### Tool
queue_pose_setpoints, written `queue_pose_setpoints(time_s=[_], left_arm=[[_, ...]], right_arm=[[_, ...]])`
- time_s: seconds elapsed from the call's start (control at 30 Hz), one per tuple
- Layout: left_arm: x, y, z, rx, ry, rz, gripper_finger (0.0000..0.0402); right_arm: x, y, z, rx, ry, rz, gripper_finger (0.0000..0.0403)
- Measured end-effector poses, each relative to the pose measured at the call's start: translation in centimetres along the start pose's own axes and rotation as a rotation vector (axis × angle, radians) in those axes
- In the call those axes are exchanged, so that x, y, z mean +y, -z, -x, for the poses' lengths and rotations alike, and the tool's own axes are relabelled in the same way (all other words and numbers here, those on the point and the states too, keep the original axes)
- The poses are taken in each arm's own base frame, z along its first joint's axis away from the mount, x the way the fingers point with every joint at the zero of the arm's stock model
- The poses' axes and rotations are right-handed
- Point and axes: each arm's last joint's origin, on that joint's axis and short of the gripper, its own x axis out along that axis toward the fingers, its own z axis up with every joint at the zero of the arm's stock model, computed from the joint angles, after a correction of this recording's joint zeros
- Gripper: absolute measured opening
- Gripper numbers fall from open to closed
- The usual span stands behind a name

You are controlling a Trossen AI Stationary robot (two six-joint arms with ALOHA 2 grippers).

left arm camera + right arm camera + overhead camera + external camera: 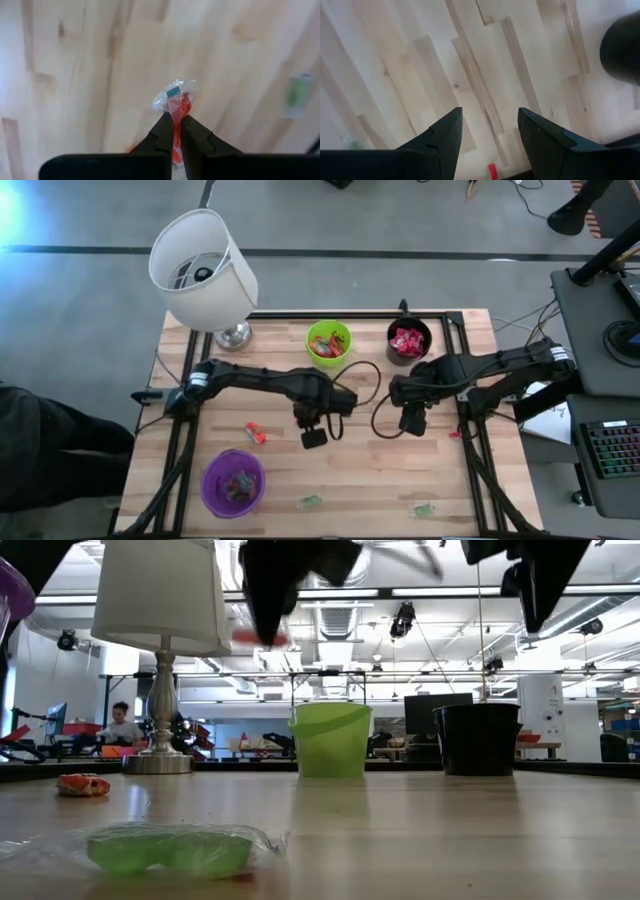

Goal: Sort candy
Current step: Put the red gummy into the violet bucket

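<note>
My left gripper hangs above the middle of the wooden table, shut on a red candy in a clear crinkly wrapper. In the low view that candy shows as a red blur well above the tabletop. My right gripper stands open over bare wood right of centre, holding nothing. Another red candy lies flat on the table left of the left gripper. Two green candies lie near the front edge. My left gripper pinches the red candy between its two fingers, coming from above and pointing down. One end of the wrapper sits between the fingertips, and the twisted clear end sticks out past them. The candy is lifted clear of the table.
A green cup and a black cup, both with candy inside, stand at the back. A purple cup with candy stands front left. A white-shaded lamp stands at the back left corner. A dark frame rims the table.
</note>
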Motion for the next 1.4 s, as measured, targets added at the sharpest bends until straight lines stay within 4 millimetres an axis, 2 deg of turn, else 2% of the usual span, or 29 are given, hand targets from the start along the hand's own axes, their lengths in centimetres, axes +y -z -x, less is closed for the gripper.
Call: queue_pose_setpoints(time_s=[0.27, 0.43, 0.67, 0.9, 1.07, 1.23, 1.4], left_arm=[[-3.9, 3.8, 4.1, -0.097, 0.082, 0.026, 0.0000], [-6.0, 7.7, 6.1, -0.119, 0.124, 0.112, 0.0000], [-7.7, 13.7, 7.3, -0.090, 0.150, 0.281, 0.0000], [-7.9, 18.3, 6.4, 0.005, 0.132, 0.394, 0.0000], [-7.4, 20.8, 4.3, 0.157, 0.097, 0.406, 0.0001], [-7.1, 21.6, 2.3, 0.269, 0.061, 0.385, 0.0025], [-7.4, 21.3, 1.1, 0.222, 0.081, 0.297, 0.0071]], right_arm=[[0.0, 0.2, -1.8, 0.012, 0.006, 0.020, 0.0183], [0.1, 0.0, -3.0, -0.015, -0.010, 0.047, 0.0183], [0.0, 0.3, -4.0, 0.000, -0.005, 0.053, 0.0183], [0.2, 0.0, -4.7, -0.036, -0.032, 0.052, 0.0183], [0.2, -0.1, -4.6, -0.044, -0.038, 0.019, 0.0183], [0.4, -0.4, -4.0, -0.068, -0.054, -0.011, 0.0183], [0.7, -0.9, -3.3, -0.106, -0.080, -0.072, 0.0183]])
